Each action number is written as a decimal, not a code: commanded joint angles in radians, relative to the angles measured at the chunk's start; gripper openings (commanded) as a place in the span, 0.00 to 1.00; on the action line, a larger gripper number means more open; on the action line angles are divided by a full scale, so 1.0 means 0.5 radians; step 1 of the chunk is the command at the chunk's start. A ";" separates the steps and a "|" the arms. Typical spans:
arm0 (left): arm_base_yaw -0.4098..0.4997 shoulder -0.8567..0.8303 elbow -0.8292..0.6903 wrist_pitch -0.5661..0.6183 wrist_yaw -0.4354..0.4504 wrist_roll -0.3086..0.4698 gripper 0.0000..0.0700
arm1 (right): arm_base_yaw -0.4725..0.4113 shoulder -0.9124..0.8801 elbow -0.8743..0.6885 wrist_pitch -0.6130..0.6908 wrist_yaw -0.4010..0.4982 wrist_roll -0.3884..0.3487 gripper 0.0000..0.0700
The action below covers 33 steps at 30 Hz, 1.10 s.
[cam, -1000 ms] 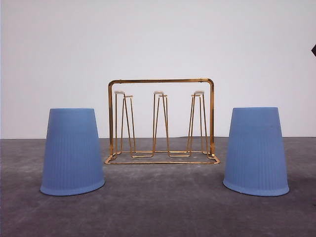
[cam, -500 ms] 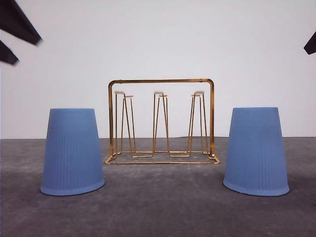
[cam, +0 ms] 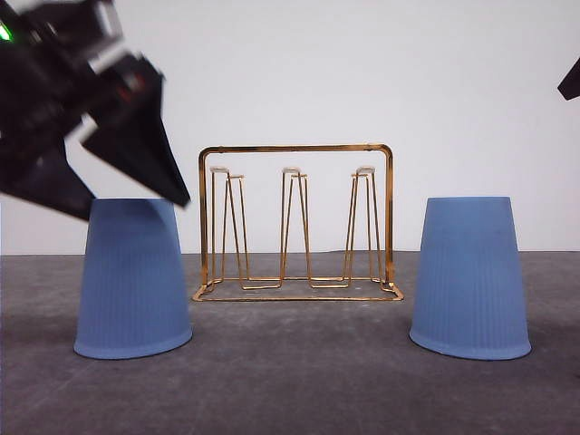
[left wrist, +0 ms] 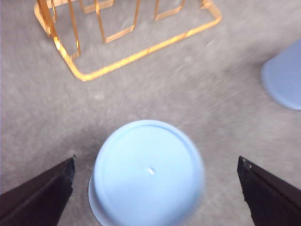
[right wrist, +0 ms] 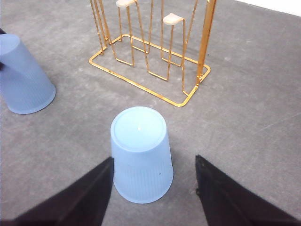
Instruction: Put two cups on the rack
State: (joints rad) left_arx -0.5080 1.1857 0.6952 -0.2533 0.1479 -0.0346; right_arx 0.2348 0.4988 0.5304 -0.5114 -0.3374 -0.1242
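While both cups [cam: 133, 279] [cam: 469, 277] stand inverted, left hand [cam: 118, 195] hovers above one

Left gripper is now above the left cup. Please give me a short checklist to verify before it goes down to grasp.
1. Left gripper open: ok, its fingers stand wide on either side of the left cup.
2. Cup centred between the fingers: ok in the left wrist view.
3. Left cup standing upside down on the table: ok.
4. Rack prongs free of cups: ok.
5. Rack apart from the left cup: ok, a gap shows.
6. Height above the cup: cannot tell; the picture is blurred.
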 commanded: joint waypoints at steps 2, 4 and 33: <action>-0.020 0.113 0.033 0.044 -0.034 -0.025 0.95 | 0.008 0.005 0.020 0.021 0.004 -0.014 0.50; -0.020 0.174 0.033 0.062 -0.038 -0.026 0.89 | 0.008 0.005 0.020 0.021 0.004 -0.014 0.50; -0.021 0.219 0.872 -0.652 -0.210 -0.187 0.54 | 0.011 0.005 0.020 0.027 0.002 0.019 0.50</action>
State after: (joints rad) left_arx -0.5114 1.2831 1.0929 -0.5936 0.0547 -0.1242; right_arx 0.2352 0.4988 0.5304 -0.5107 -0.3374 -0.1230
